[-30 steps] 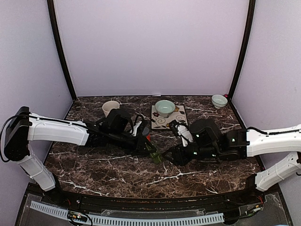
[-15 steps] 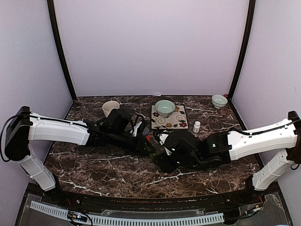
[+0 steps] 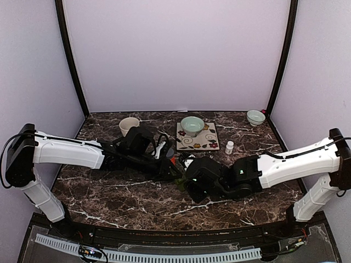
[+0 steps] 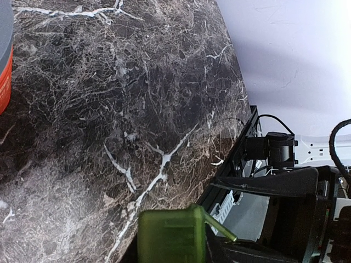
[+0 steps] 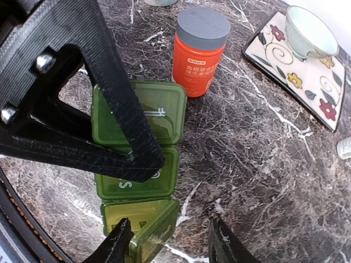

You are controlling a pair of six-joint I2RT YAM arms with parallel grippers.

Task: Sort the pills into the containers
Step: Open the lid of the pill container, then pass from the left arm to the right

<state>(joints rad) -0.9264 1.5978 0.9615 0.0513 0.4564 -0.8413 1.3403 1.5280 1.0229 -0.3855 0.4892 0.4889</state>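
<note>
**At mid-desk (image 3: pixel 120 197), two grippers stood at the pill-box strip (image 5: pixel 164 107)**

At the centre of the marble desk the dark green strip of three joined compartments was held in the air. The arms reached in from 9 o'clock and 3 o'clock.

The left gripper (image 3: pixel 173 167) was set narrow and pinched the strip. In the right wrist view one of its black fingers (image 5: pixel 118 98) lay slantwise over the lids of the two farther compartments. Its tip rested where those two join. In the left wrist view the green box sat right at the gripper's mouth with one lid lifted.

The right gripper (image 5: pixel 170 244) was spread about halfway and held nothing. One fingertip (image 5: pixel 117 242) was against the nearest compartment, whose lid stood ajar. The other fingertip (image 5: pixel 222 244) hung over bare desk at the strip's 3 o'clock.

An orange bottle (image 5: pixel 197 57) with a grey cap stood upright just beside the strip's far end, at its 1 o'clock.

From the desk's centre:
- A flowered tile (image 5: pixel 285 68) carrying a pale green bowl (image 5: pixel 310 33) lay at 12 o'clock.
- A beige mug (image 3: pixel 129 125) stood at 10 o'clock.
- A second bowl (image 3: pixel 255 116) stood at 2 o'clock.
- A small white bottle (image 3: pixel 229 147) stood just beside the tile's right edge.
</note>
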